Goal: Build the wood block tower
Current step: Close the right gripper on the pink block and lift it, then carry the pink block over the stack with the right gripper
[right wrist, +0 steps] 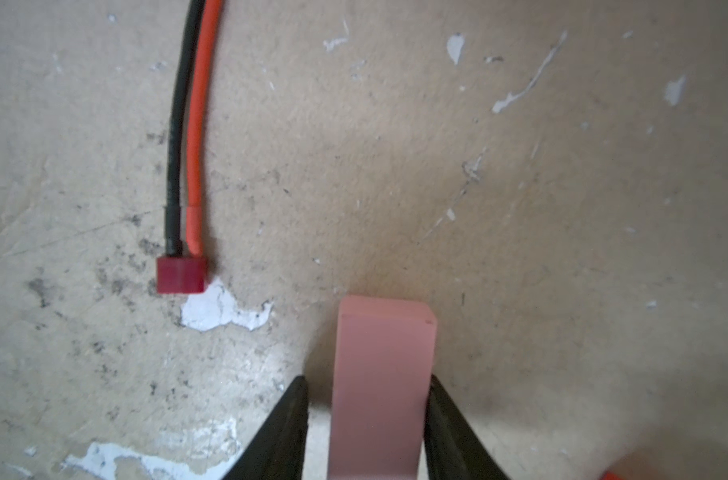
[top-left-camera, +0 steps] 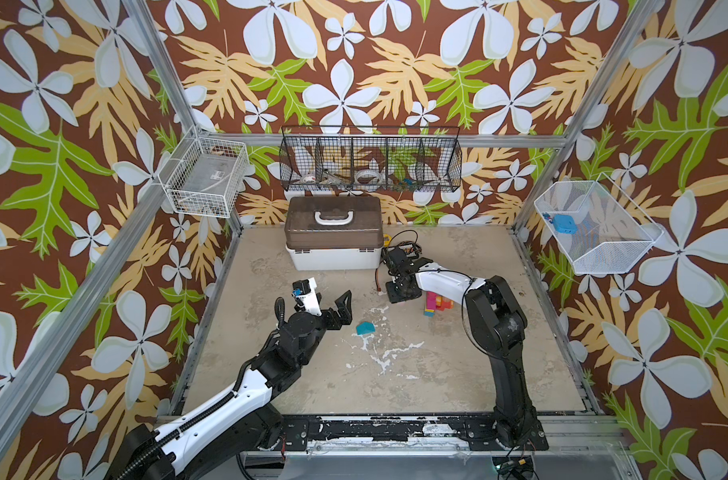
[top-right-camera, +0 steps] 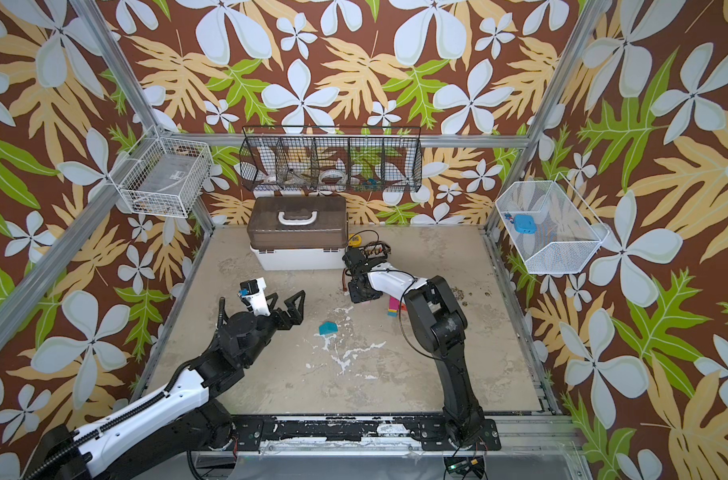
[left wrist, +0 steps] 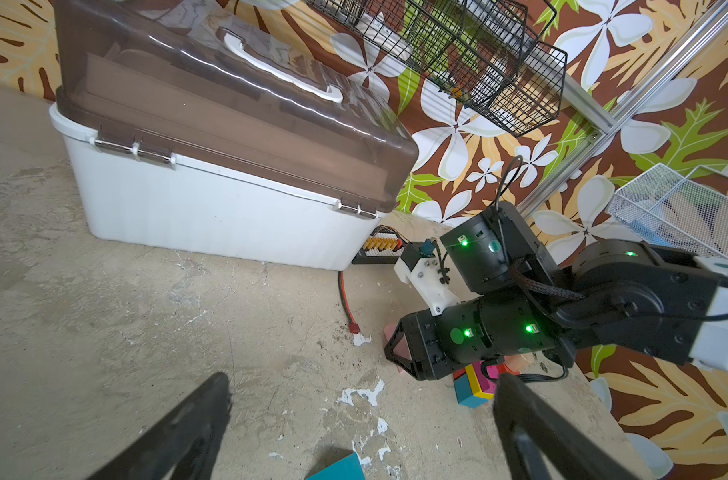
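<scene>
Beside the tower (top-left-camera: 435, 307), right gripper (right wrist: 368, 382) loosely straddles pink block (right wrist: 383, 353); left gripper (left wrist: 362, 380) released.

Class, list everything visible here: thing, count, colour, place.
toolbox: one, white with brown lid, back of table
wire baskets: three, black on back wall, two white on side walls
blue item: one, in right-wall basket
circuit board: one, black-orange, beside toolbox
cable: one, red-black, on table
roof block: one, teal, mid-table
tower: one, multicoloured stack, right of roof block
pink bar: one, on table near cable
left tool: open, empty
right tool: straddling pink bar
</scene>
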Robot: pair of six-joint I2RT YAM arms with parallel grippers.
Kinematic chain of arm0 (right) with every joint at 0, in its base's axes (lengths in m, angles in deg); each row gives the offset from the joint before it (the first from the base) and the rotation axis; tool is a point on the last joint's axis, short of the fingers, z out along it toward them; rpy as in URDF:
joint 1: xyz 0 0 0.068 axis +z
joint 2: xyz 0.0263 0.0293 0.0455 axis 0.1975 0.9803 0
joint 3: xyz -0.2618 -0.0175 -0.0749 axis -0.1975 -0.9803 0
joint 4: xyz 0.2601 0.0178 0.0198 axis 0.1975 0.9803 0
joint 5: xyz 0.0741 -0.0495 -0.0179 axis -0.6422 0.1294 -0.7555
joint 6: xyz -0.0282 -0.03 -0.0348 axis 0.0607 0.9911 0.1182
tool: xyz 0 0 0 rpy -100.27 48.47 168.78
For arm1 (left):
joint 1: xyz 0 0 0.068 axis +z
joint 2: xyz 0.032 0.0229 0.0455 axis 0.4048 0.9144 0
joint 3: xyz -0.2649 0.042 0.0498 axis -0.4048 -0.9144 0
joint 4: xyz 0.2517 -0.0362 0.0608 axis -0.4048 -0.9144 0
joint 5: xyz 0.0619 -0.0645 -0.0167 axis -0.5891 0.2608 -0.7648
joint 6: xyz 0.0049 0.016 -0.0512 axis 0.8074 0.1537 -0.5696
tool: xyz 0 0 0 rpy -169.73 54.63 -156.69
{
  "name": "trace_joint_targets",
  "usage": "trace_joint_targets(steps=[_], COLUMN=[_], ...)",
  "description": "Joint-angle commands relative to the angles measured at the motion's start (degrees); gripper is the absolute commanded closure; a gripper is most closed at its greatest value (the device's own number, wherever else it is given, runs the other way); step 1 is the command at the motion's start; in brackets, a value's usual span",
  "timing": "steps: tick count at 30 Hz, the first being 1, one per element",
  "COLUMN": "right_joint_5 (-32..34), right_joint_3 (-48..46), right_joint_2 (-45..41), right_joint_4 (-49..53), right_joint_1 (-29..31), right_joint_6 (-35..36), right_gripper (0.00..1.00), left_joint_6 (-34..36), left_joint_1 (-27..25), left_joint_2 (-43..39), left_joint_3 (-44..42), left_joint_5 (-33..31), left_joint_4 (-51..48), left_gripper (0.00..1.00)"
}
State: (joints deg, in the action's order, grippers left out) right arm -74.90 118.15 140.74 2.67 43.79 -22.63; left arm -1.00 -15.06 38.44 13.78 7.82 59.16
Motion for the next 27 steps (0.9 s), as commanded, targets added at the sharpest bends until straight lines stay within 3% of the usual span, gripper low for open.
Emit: trace_joint_targets(steps=[1, 11, 14, 23, 27], right_joint_5=[0.19, -2.43, -3.81, -6.53, -6.18], right_joint_3=[0.65, -0.66, -1.45, -3.93, -3.56], right_joint_2=[0.8, -1.75, -4.47, -19.47, -26.07], right_joint_4=[1.48, 0.47, -0.09, -1.63, -2.27], right_joint_1=[-0.15, 0.03, 0.15, 0.89, 1.12], right_joint_6=[0.73, 2.61, 3.92, 7.86, 11.51], right_gripper=[0.58, 0.81, 0.83, 0.88, 1.0], left_joint_6=[-0.08, -0.01, 0.14, 1.57, 1.77], left_joint_1=[-0.04, 0.0, 0.01, 0.0, 0.0], left_joint_2=[0.24, -0.1, -0.12, -0.97, -1.51], left_joint_3=[0.74, 0.82, 0.87, 0.48, -0.38], left_joint_5=[-0.34, -0.54, -0.48, -3.19, -3.5], left_joint_4=[0.38, 0.28, 0.03, -0.44, 0.75], left_gripper=[0.0, 0.0, 0.0, 0.0, 0.0])
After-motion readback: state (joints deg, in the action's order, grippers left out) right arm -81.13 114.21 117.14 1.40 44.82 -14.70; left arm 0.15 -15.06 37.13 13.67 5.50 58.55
